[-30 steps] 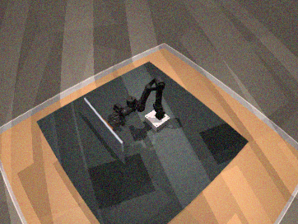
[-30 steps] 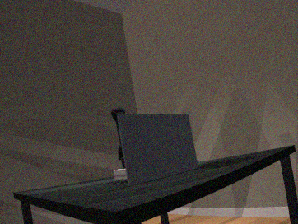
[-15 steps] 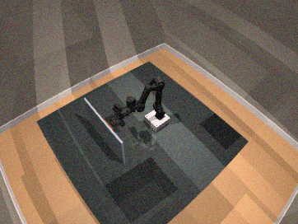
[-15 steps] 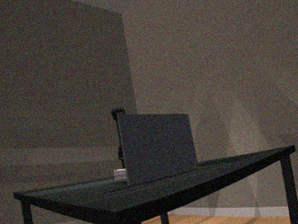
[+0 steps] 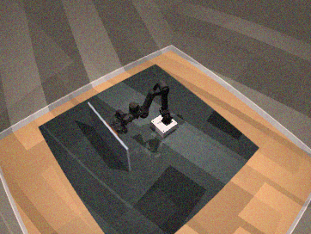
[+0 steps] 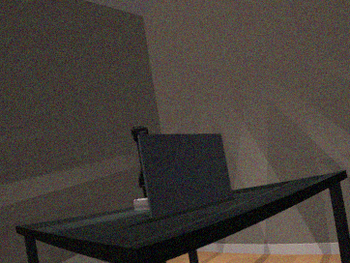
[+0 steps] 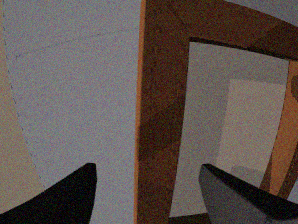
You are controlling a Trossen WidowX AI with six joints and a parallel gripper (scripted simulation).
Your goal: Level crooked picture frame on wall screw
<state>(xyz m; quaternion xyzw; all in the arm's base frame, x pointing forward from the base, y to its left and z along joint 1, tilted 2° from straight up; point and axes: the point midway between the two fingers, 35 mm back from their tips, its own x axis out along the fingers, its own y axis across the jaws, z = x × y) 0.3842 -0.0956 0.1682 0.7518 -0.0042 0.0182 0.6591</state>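
Observation:
The picture frame [image 7: 161, 110] is brown wood around a pale grey picture. It is close up and cut off in the wrist view. Its left bar runs almost upright and its top bar slopes down to the right there, but the view is too near and skewed to judge its tilt. Only an orange sliver of the frame [image 5: 112, 131] shows in the top view. The screw and the notched strip are hidden. My gripper [image 7: 149, 172] [image 5: 118, 126] is open, its fingertips apart on either side of the left bar's line in the wrist view. I cannot see contact.
The upright wall panel [image 5: 100, 116] [image 6: 186, 174] [image 7: 75, 100] stands on the dark table [image 5: 206, 163] [image 6: 102, 235], its back toward the exterior camera. The arm's white base block [image 5: 159, 125] [image 6: 140, 204] stands on the table in front of the panel. Dark shadows cross the table.

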